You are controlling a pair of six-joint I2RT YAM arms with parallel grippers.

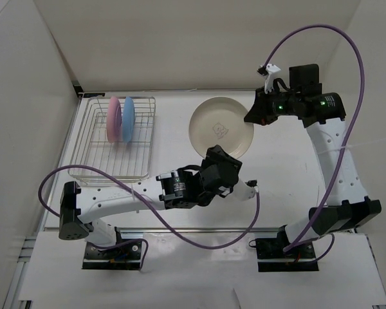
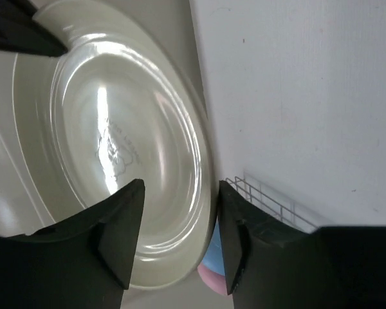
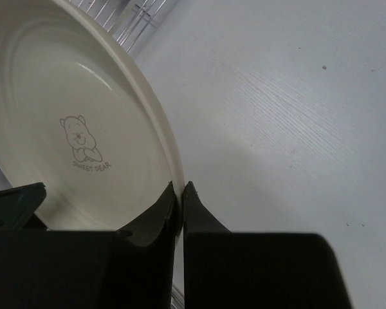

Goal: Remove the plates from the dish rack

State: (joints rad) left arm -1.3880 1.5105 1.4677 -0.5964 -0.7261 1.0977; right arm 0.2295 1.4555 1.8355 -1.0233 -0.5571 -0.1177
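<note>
A cream-white plate (image 1: 220, 125) with a bear print is held tilted above the table, to the right of the dish rack (image 1: 83, 138). My right gripper (image 1: 249, 118) is shut on its right rim; in the right wrist view its tips (image 3: 181, 190) pinch the plate's edge (image 3: 71, 116). My left gripper (image 1: 220, 154) is at the plate's near edge. In the left wrist view it (image 2: 180, 219) stands open, its jaws apart on either side of the plate's rim (image 2: 116, 129). A pink plate (image 1: 113, 119) and a light blue plate (image 1: 128, 119) stand upright in the rack.
The rack's wire rim (image 2: 264, 199) shows behind the left fingers, with the blue plate (image 2: 212, 248) and pink plate (image 2: 209, 277) peeking below. White walls enclose the table on the left and at the back. Purple cables loop over both arms.
</note>
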